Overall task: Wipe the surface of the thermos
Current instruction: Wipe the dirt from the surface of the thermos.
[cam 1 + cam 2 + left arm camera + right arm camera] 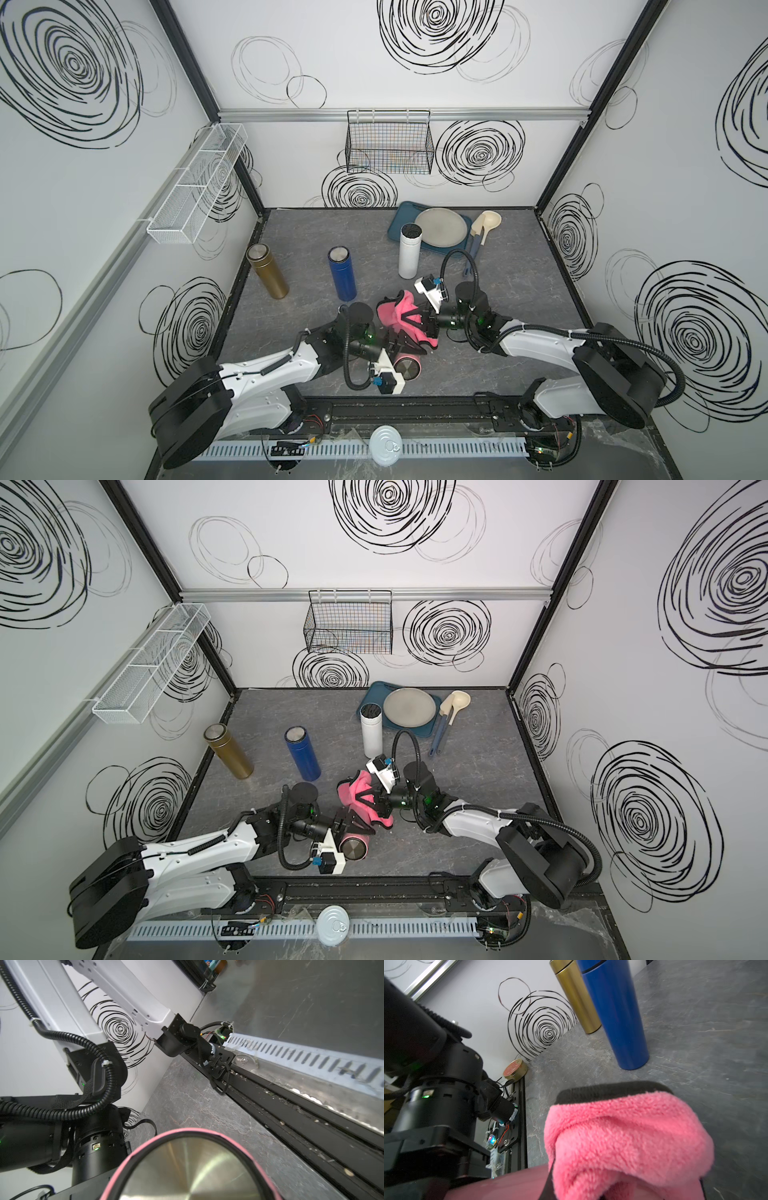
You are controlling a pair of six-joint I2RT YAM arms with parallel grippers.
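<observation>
Left claw (400, 348) clenched on the pink thermos (409, 360), right claw (428, 325) clenched on the pink cloth (399, 316).

Containers:
- A blue tray (400, 220) at the back of the table holds a grey plate (441, 226).
- A white thermos (409, 257) stands upright just beside the tray's near corner. Its top is open and dark inside; contents cannot be told.
- A gold thermos (268, 270) and a blue thermos (341, 274) stand upright, capped and well apart.
- A black wire basket (388, 143) hangs on the back wall; contents unclear.

Claws: the left jaw is well open around the pink thermos, the right jaw nearly closed. The pink thermos is held on its side between the arms, near the front rail (415, 409), with its steel end facing that rail. It is clear of the table. The black-edged cloth drapes over the thermos's far part, touching it.
</observation>
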